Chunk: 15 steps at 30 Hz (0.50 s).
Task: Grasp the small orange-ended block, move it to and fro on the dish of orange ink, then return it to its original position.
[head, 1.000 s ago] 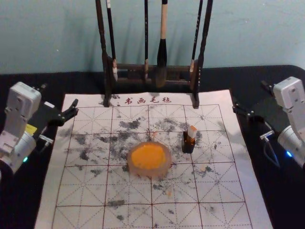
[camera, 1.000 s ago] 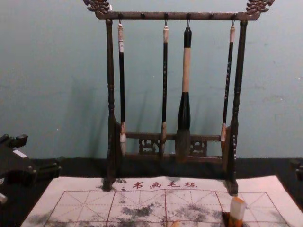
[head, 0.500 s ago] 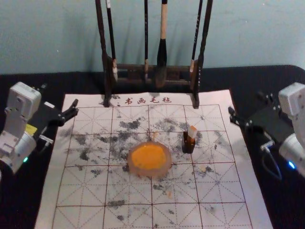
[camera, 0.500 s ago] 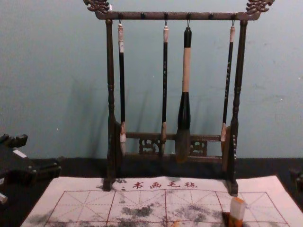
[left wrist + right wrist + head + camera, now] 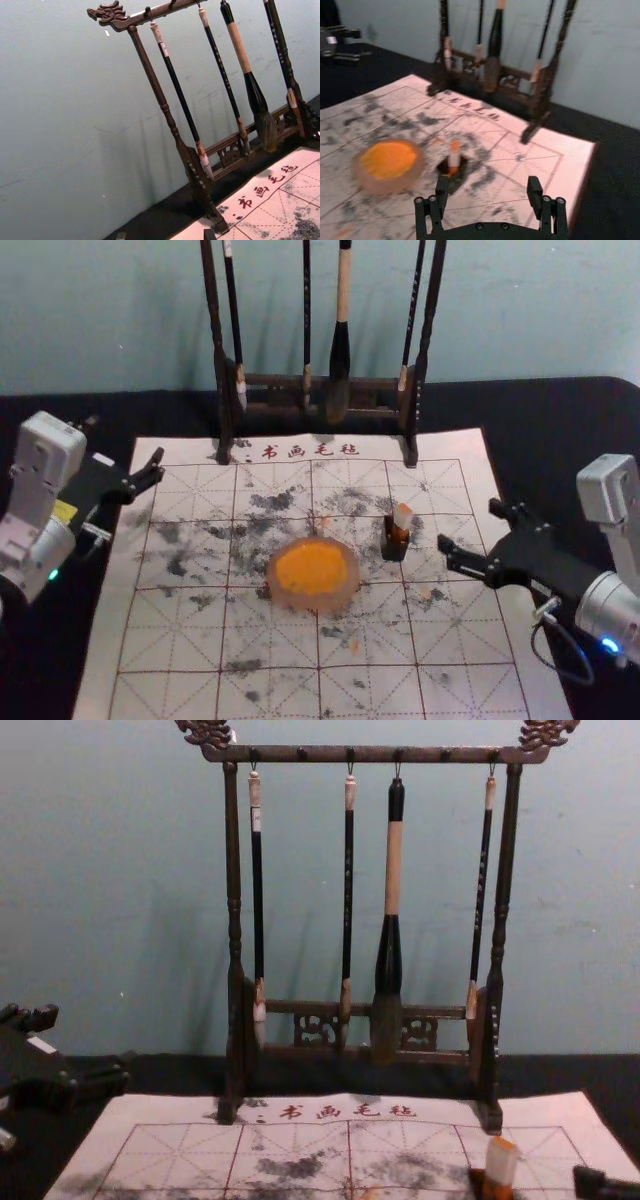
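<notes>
The right pincer (image 5: 469, 525) has just swung in from beyond the mat's right edge to hang over its right side, near the small dark holder (image 5: 395, 549) but not touching it; its fingers are spread and hold nothing. The small orange-ended block (image 5: 403, 515) hasn't moved; it stands in the holder, leaning a little, its upper end poking out, to the right of the dish (image 5: 316, 602) and apart from it. That makes this, I judge, the approach before the grasp, with the dipping and the return still to come; the next move probably calls for bringing the spread fingers around the exposed end and closing gently (too low a grip might drag the holder along, or tip it).

The left pincer (image 5: 87, 1042) stays parked off the mat's left edge, also released and holding nothing.

As for the count: two pincers; one block, one holder, one dish with one pool of orange ink (image 5: 312, 567); one rack (image 5: 320, 753) at the back, with four brushes (image 5: 393, 870) hanging from it; one gridded mat (image 5: 170, 680), ink-stained, bearing four large red characters (image 5: 310, 451), all of it on one black-covered desk (image 5: 565, 405).
</notes>
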Tool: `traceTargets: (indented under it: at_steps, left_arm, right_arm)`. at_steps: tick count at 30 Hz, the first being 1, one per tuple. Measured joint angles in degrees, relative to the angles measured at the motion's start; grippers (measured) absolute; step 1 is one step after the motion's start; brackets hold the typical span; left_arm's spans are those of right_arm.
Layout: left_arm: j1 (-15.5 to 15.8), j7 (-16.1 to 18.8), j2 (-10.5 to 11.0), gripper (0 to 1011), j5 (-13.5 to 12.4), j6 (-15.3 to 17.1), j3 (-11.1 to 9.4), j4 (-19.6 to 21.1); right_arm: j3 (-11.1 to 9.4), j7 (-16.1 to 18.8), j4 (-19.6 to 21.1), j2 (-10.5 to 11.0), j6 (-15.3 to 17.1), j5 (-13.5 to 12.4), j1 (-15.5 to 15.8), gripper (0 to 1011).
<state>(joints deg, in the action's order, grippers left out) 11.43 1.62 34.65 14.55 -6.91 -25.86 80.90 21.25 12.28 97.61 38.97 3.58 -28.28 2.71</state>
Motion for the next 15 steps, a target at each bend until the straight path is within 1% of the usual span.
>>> traceTargets:
  at_steps: [4, 8, 9, 11, 12, 13, 15]
  left_arm:
    - [0.00, 0.00, 0.00, 1001, 0.00, 0.00, 0.00, 0.00]
    - [0.00, 0.00, 0.00, 1001, 0.00, 0.00, 0.00, 0.00]
    - [0.00, 0.00, 0.00, 1002, 0.00, 0.00, 0.00, 0.00]
    - [0.00, 0.00, 0.00, 1001, 0.00, 0.00, 0.00, 0.00]
    - [0.00, 0.00, 0.00, 1001, 0.00, 0.00, 0.00, 0.00]
    - [0.00, 0.00, 0.00, 1001, 0.00, 0.00, 0.00, 0.00]
    - [0.00, 0.00, 0.00, 1001, 0.00, 0.00, 0.00, 0.00]
  right_arm:
    - [0.68, 1.49, -0.07, -0.78, 1.07, 0.09, -0.73, 1000]
    - [1.75, 2.29, -1.26, -2.33, 1.63, 1.31, -2.31, 1000]
    - [2.23, 2.69, -2.05, -3.14, 1.81, 1.90, -3.15, 1000]
    - [2.59, 2.97, -2.67, -3.85, 1.90, 2.38, -3.84, 1000]
    - [2.95, 3.22, -3.41, -4.58, 2.02, 2.96, -4.55, 1000]
    - [2.95, 3.22, -3.41, -4.58, 2.02, 2.96, -4.55, 1000]
    - [3.54, 3.50, -4.81, -5.98, 2.14, 3.99, -5.76, 1000]
